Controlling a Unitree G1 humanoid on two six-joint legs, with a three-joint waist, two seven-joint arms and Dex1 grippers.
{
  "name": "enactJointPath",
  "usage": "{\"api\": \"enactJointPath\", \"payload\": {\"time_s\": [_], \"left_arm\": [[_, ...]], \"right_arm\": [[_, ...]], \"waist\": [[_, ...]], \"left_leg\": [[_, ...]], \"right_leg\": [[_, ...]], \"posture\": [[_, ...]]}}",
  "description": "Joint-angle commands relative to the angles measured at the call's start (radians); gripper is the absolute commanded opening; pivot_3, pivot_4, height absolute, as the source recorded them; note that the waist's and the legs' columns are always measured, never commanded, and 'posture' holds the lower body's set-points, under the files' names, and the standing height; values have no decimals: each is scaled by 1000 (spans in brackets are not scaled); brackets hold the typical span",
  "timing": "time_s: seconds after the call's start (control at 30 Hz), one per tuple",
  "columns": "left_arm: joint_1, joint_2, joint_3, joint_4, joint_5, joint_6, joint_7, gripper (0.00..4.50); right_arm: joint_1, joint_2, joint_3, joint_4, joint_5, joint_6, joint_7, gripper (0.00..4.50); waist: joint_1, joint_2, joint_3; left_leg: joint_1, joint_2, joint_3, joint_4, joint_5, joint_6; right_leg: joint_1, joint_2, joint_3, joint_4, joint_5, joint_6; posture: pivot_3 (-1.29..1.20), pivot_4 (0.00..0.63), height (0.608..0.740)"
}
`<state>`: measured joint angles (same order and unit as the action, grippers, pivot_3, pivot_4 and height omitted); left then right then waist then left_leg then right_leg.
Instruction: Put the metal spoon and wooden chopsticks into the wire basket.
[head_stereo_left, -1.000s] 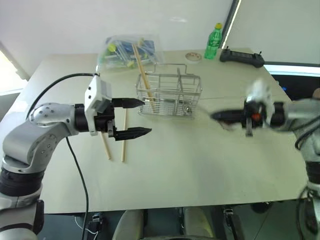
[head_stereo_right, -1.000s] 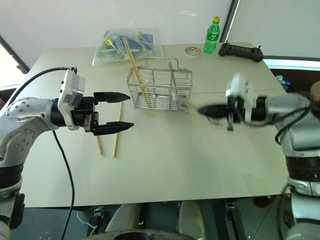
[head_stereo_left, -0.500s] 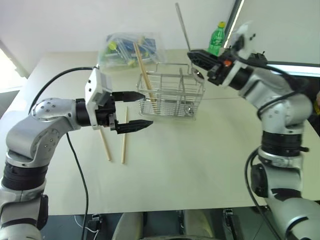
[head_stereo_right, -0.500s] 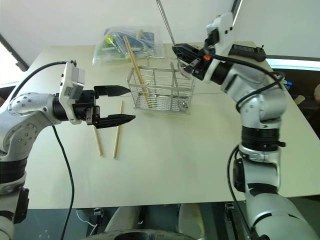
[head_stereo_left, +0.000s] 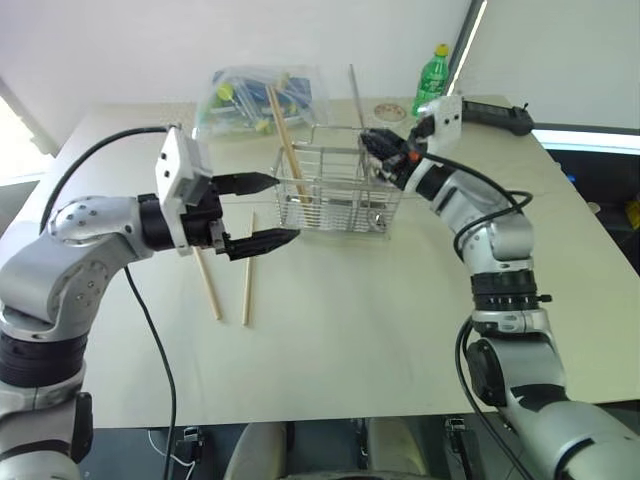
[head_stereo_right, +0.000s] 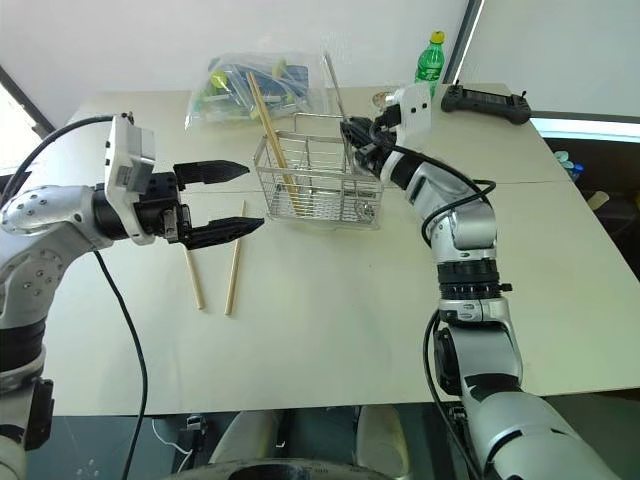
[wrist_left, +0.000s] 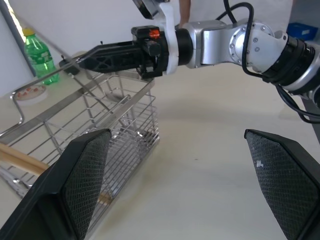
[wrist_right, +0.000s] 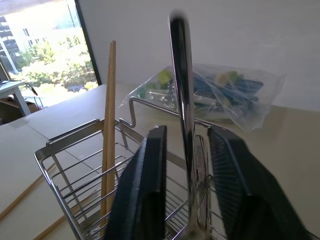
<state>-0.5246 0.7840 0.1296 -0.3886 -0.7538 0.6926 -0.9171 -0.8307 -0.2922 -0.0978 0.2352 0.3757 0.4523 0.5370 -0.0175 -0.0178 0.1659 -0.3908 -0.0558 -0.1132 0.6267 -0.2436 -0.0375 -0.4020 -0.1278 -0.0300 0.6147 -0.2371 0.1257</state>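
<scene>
The right gripper (head_stereo_right: 352, 133) is hovering at the far right corner of the wire basket (head_stereo_right: 320, 180), its fingers standing slightly apart on either side of the upright handle of the metal spoon (wrist_right: 182, 105), which is standing in the basket's right end; whether the fingers are touching the handle cannot be told. The left gripper (head_stereo_left: 262, 212) is hanging wide open and empty just left of the basket. Two of the wooden chopsticks (head_stereo_left: 288, 148) are leaning in the basket's left compartment, while two more chopsticks (head_stereo_right: 233, 272) are lying on the table (head_stereo_right: 330, 320) near the left gripper.
</scene>
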Motion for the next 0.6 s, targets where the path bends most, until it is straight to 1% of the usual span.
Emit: {"api": "enactJointPath", "payload": {"time_s": [0.03,0.1,0.13,0.3,0.4,0.43,0.5,0.6], "left_arm": [[-15,13,32,-17,-10,-7,4,4500],[-21,11,28,-9,-7,-10,4,4500],[-25,9,26,-4,-5,-12,3,4500],[-45,4,15,27,6,-22,-6,4500],[-60,0,18,49,7,-20,-2,4500],[-65,-1,25,58,2,-12,5,4500],[-73,4,58,78,-22,20,31,4500],[-76,9,88,90,-42,49,59,4500]], "right_arm": [[-5,-3,-6,-24,-6,-18,-6,3116],[-5,-7,-10,-31,-9,-15,-13,4204],[-5,-11,-12,-35,-10,-12,-15,4460],[-4,-45,-36,-72,8,16,-18,4460],[-11,-99,-62,-140,41,73,-5,4460],[-14,-133,-70,-179,58,100,18,4460],[-15,-260,-90,-303,131,194,122,4460],[-4,-371,-108,-399,213,287,197,4460]], "waist": [[0,0,0],[0,0,0],[0,0,0],[2,0,0],[2,0,0],[3,0,0],[6,1,1],[4,0,0]], "left_leg": [[0,0,0,0,0,0],[0,0,0,0,0,0],[0,0,0,0,0,0],[0,0,-1,0,0,0],[0,0,0,0,0,0],[0,0,0,0,0,0],[-1,0,-1,0,0,0],[-1,0,0,-1,0,1]], "right_leg": [[0,0,0,0,0,0],[0,0,0,0,0,0],[0,0,0,0,0,0],[0,0,0,0,0,0],[0,0,0,0,0,0],[0,0,0,0,0,0],[0,0,0,0,0,0],[0,0,0,-1,0,0]], "posture": [[0,150,690],[0,150,690],[0,150,690],[0,150,690],[0,150,690],[0,150,690],[0,150,690],[0,150,690]]}}
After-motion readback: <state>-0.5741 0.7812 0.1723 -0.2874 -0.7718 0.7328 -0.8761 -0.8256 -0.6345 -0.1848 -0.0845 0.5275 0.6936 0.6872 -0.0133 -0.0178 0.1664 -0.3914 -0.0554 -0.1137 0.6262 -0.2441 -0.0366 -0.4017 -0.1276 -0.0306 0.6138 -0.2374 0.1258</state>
